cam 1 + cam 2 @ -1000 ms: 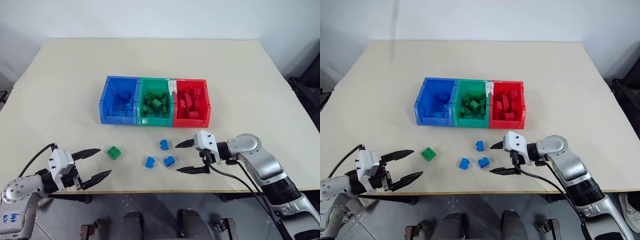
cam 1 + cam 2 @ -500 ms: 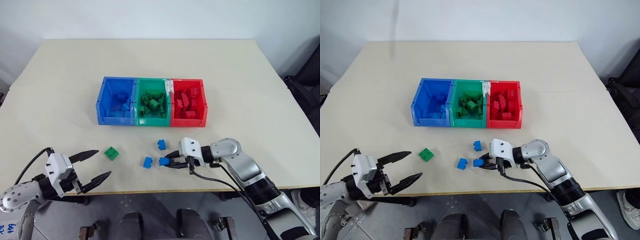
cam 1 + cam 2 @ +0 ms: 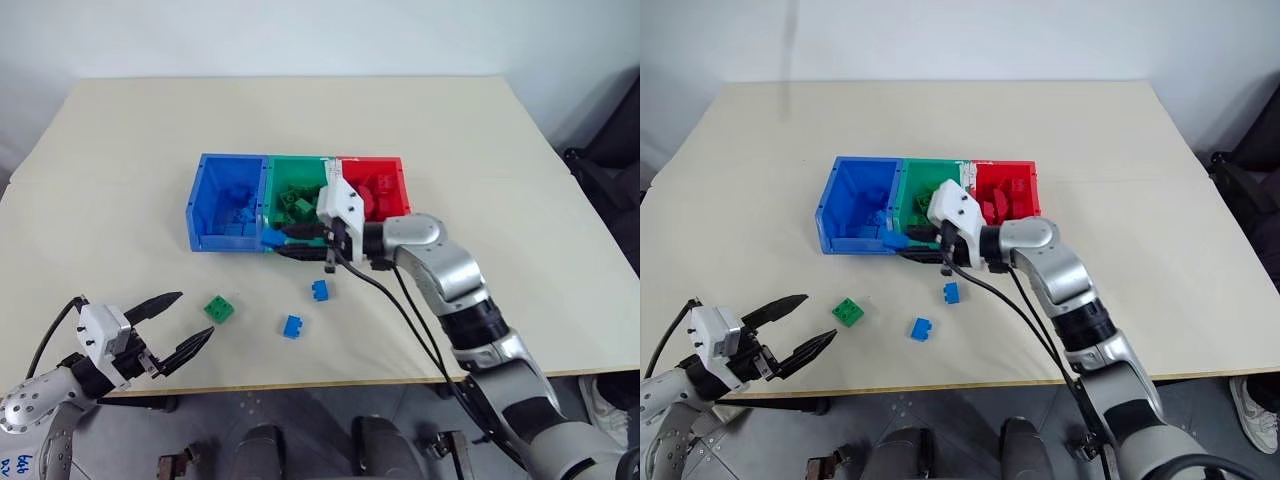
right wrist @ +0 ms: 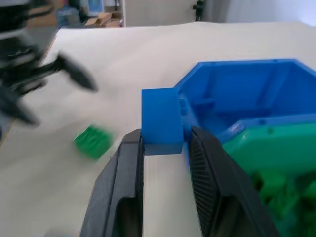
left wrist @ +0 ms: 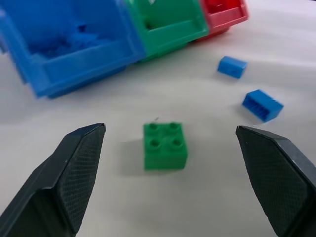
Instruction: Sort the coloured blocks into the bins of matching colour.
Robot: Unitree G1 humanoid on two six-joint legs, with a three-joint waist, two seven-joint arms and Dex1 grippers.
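My right gripper is shut on a blue block and holds it above the table, at the front corner where the blue bin meets the green bin. The red bin ends the row on the right. All three bins hold several blocks of their own colour. A green block lies on the table right in front of my open left gripper, between the lines of its fingers but untouched. Two more blue blocks lie loose in front of the bins.
The beige table has open room behind and to both sides of the bins. Its front edge runs close to my left gripper. My right arm's black cable hangs across the table in front of the red bin.
My right gripper shut on one of the three loose blue blocks, lifted it off the table and carried it left and away to the blue bin's front corner. The left gripper stayed open near the green block.
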